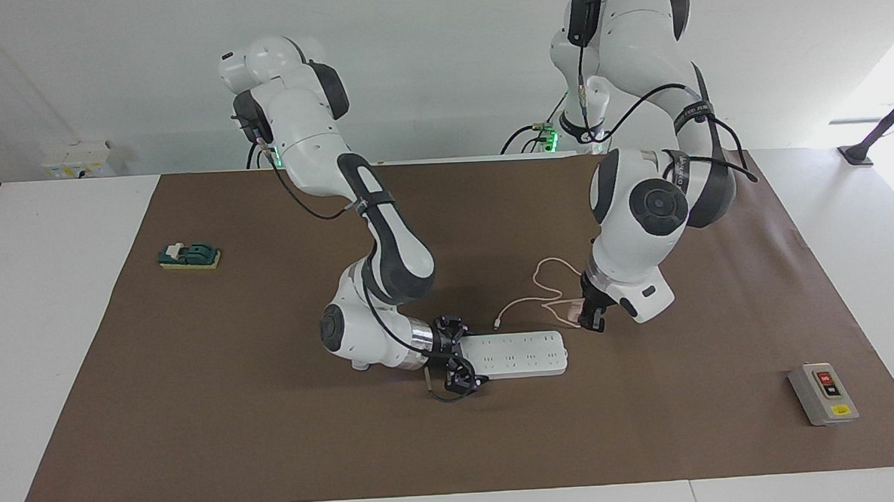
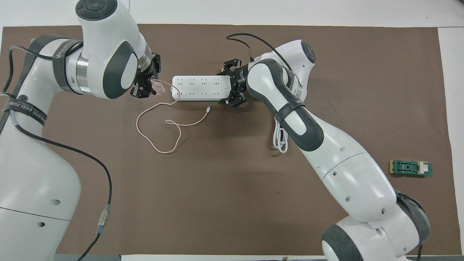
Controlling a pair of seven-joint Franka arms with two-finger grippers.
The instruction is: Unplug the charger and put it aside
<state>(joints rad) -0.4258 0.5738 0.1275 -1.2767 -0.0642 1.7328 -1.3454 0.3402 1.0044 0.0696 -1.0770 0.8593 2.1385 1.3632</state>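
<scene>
Left gripper (image 1: 590,322) pinching charger (image 2: 158,86), clear of power strip (image 1: 523,353); right gripper (image 1: 463,362) fingers open around strip's end.

Left arm bent down from its base, left gripper (image 1: 592,321) low over the worktop (image 1: 274,439), jaws closed; right arm stretched low, wrist level, right gripper (image 1: 463,360) open sideways.
</scene>
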